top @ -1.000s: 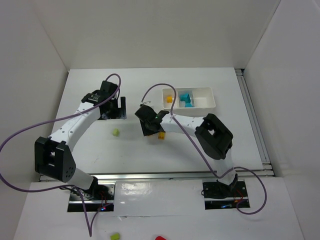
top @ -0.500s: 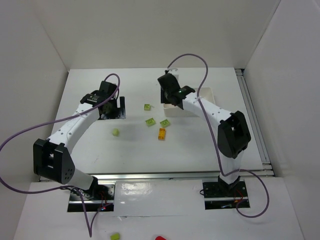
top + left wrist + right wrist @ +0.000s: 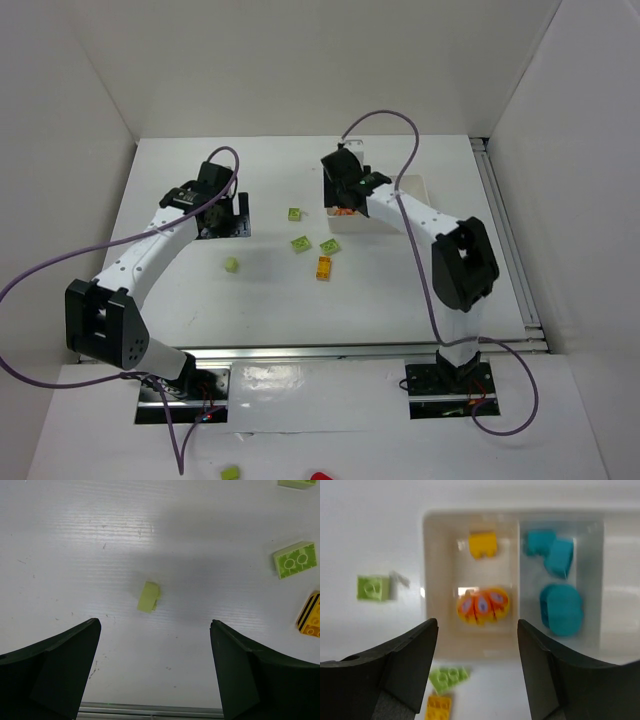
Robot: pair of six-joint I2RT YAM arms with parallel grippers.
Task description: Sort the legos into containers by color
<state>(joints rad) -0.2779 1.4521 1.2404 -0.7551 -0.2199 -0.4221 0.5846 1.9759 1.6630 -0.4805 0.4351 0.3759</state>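
From above, my left claw point(image 3: 224, 218) hangs low over the left part of the white table point(image 3: 180, 290); from here I cannot tell how wide it stands. My right claw point(image 3: 340, 188) is over the left end of the white tray point(image 3: 415, 190). Three green legos point(image 3: 301, 243), one orange lego point(image 3: 323, 267) and a pale lime lego point(image 3: 231, 264) lie loose on the table.

In the left wrist view, my left claw point(image 3: 155, 625) stands wide open and holds nothing. The pale lime lego point(image 3: 149, 596) lies just ahead of the gap and touches no finger. At the right edge are a green two-stud lego point(image 3: 295, 560) and an orange lego with black stripes point(image 3: 310, 615).

In the right wrist view, my right claw point(image 3: 477, 624) is open and empty above the left compartment of the tray point(image 3: 427, 560). In this compartment lie a round orange piece point(image 3: 483, 605), its print too blurred to read, and a yellow-orange brick point(image 3: 483, 545). The cyan legos point(image 3: 561, 609) are in the middle compartment.
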